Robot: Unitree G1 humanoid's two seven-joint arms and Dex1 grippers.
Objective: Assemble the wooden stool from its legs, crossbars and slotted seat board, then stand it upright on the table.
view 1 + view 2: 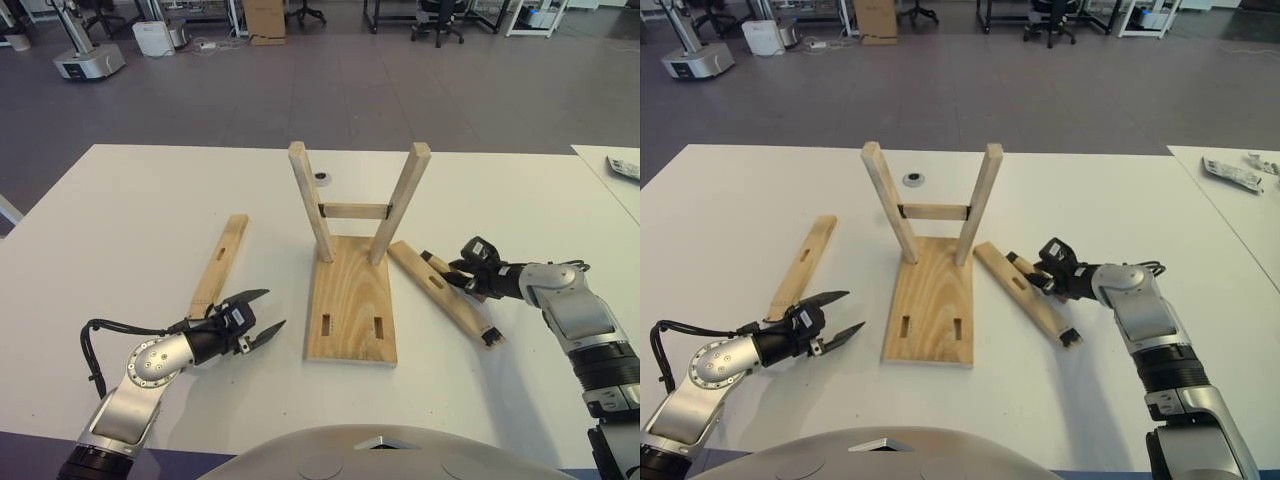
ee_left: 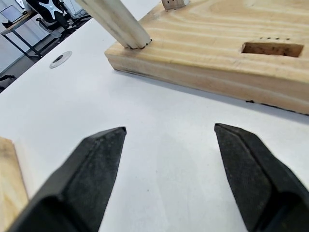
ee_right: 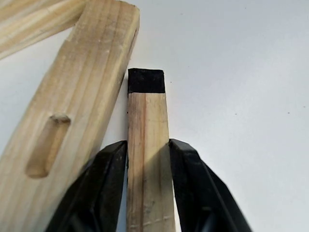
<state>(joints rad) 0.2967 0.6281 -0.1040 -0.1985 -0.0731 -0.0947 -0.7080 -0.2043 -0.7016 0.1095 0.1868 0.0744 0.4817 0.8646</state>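
Note:
The slotted seat board lies flat at the table's middle. Two legs stand in its far slots, joined by a crossbar. Its two near slots are empty. One loose leg lies to the left, another to the right. My right gripper is shut on a short crossbar with a black tip, which rests beside the right leg. Just left of the board's near corner my left gripper stands open, its black fingers over bare table.
A small round grommet sits in the table behind the standing legs. A second table with a flat object stands at the right. Office chairs and a robot base are on the floor beyond.

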